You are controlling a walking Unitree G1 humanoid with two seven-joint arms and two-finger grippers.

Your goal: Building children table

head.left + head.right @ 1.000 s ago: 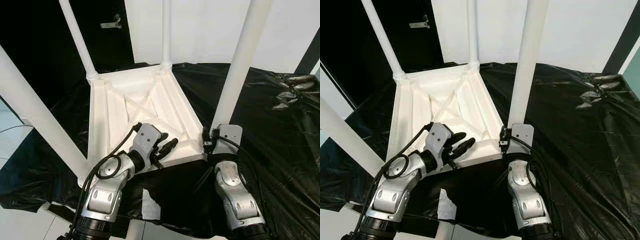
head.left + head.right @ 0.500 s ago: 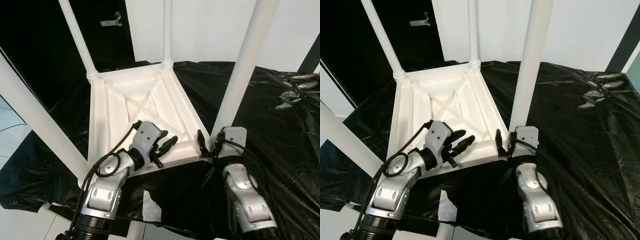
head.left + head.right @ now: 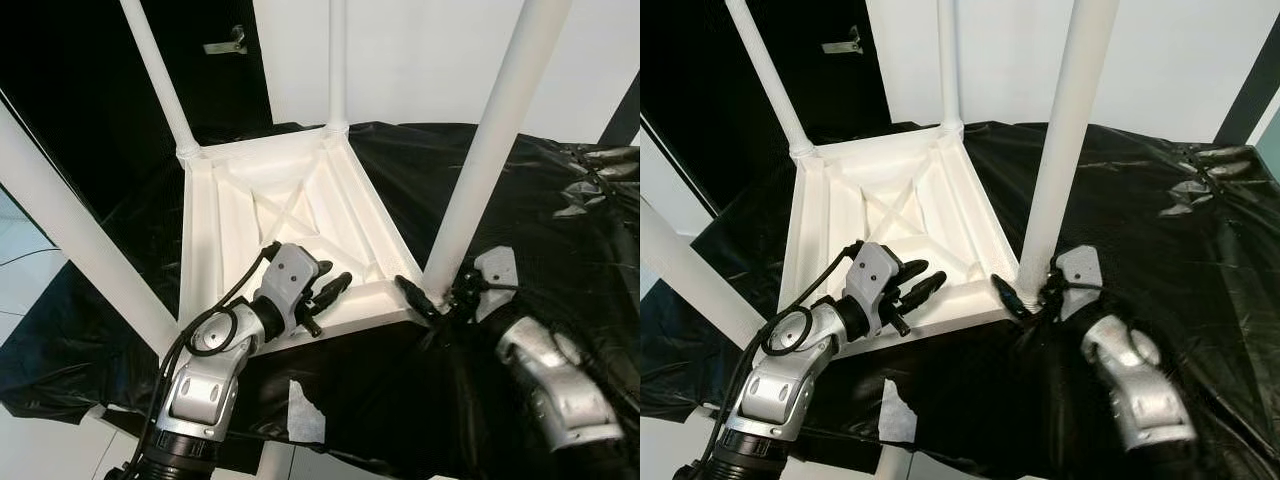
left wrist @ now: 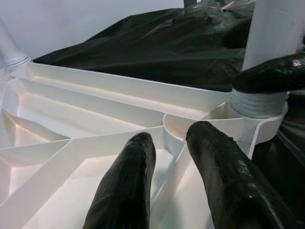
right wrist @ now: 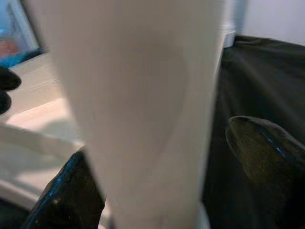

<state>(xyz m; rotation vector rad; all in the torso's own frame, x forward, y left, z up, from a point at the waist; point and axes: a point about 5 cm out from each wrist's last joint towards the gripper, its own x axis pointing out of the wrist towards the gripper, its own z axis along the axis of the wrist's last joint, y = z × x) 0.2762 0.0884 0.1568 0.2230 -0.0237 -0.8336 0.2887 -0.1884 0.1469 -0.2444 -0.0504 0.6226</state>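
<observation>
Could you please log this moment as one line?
right gripper: around near-right leg base | left gripper: open, on upturned table underside
</observation>
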